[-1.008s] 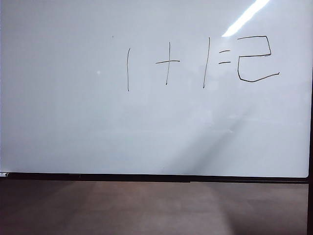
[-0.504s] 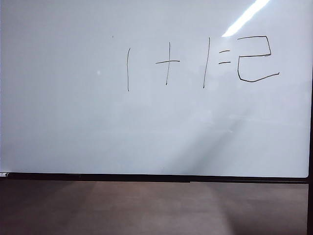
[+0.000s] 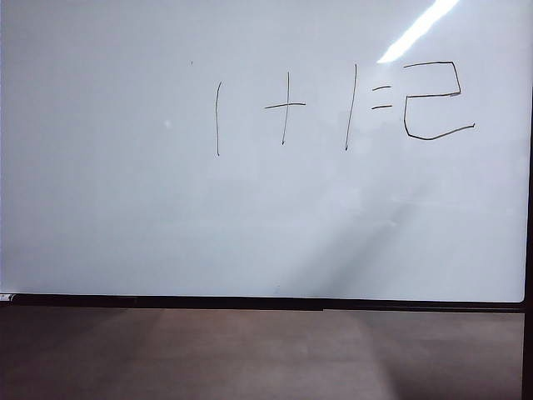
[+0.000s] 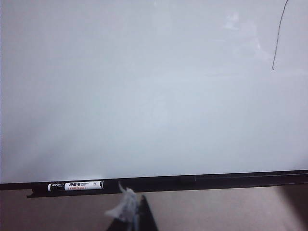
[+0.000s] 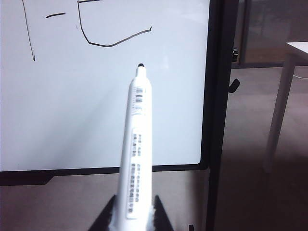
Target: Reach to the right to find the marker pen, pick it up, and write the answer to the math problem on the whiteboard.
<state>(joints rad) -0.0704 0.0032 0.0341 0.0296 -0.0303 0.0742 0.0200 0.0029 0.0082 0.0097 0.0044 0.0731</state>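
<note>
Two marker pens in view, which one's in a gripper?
The white-barrelled marker pen, tip pointing at the whiteboard, clamped in the right gripper. The black one lies on the board's bottom ledge, near the left gripper.
</note>
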